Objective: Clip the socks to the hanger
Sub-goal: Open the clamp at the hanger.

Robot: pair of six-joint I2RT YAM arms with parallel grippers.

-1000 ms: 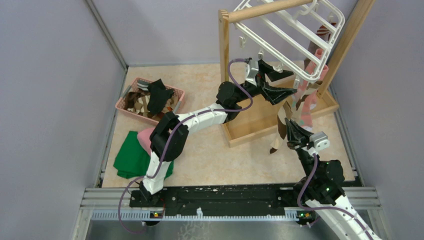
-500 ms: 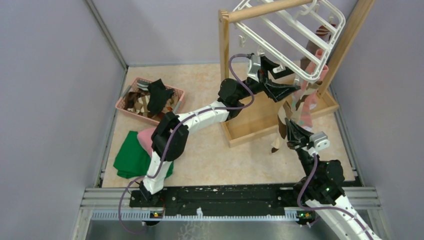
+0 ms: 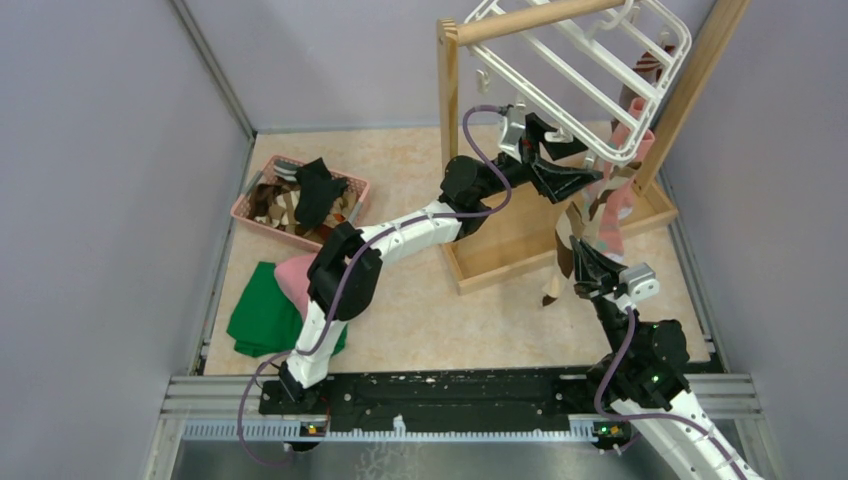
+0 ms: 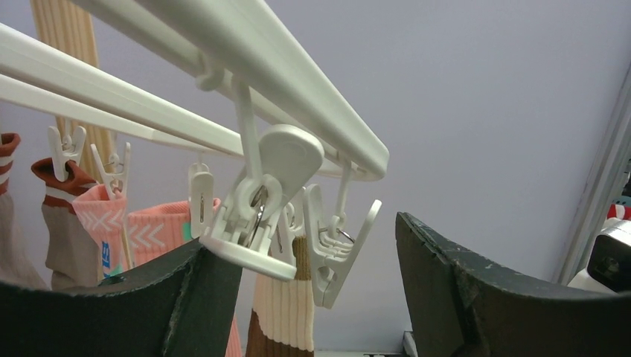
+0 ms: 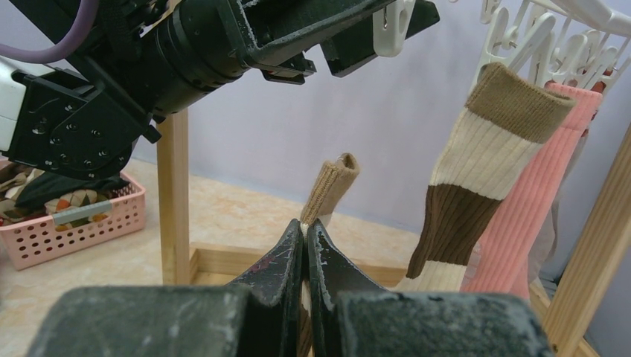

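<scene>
The white hanger hangs tilted from the wooden stand, with clips along its rim. My left gripper is raised right under it and stands open. In the left wrist view a white clip rests against the left finger and a second clip dangles in the gap. Clipped socks hang behind: a brown-cream striped one, a salmon pink one and a grey-brown one with a red-white cuff. My right gripper is shut on another brown-cream sock, its cuff poking up above the fingertips, below the hanger.
The wooden stand's left post and its base tray stand behind both grippers. A pink basket with several socks sits at the left. A green cloth and a pink cloth lie near the left arm's base.
The left gripper has moved a little up and to the right, closer under the hanger's clips. The right gripper and its sock have not moved.
</scene>
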